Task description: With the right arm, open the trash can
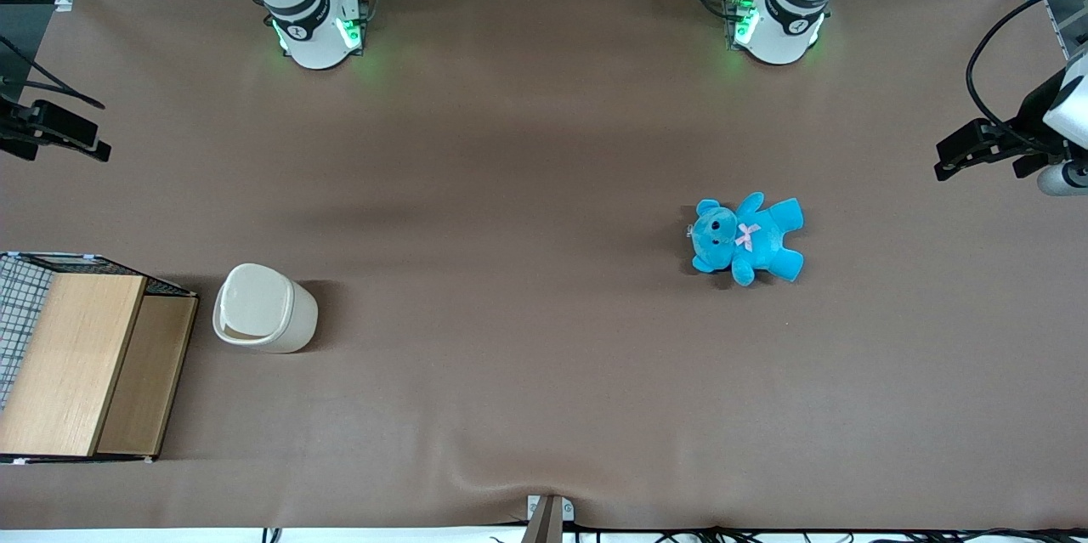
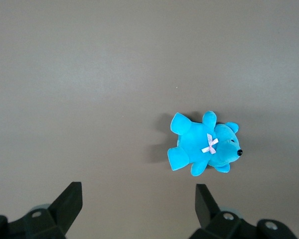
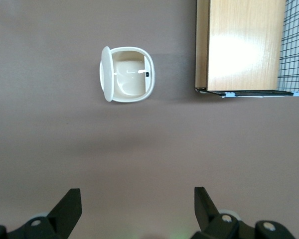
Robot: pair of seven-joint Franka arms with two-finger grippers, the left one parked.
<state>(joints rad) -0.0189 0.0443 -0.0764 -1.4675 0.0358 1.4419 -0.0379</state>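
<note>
The cream-white trash can (image 1: 293, 324) stands on the brown table toward the working arm's end, beside a wooden-topped wire crate. Its paler lid (image 1: 253, 298) is swung up and stands on edge at the rim. The right wrist view shows the trash can (image 3: 132, 94) with its bare inside open to view and the lid (image 3: 105, 73) edge-on. My right arm's gripper (image 1: 92, 147) hangs high above the table, farther from the front camera than the trash can and well apart from it. In the right wrist view the gripper (image 3: 137, 199) is open and holds nothing.
The wooden-topped wire crate (image 1: 76, 356) sits at the table's edge beside the trash can; it also shows in the right wrist view (image 3: 244, 45). A blue teddy bear (image 1: 746, 239) lies toward the parked arm's end, also in the left wrist view (image 2: 204, 147).
</note>
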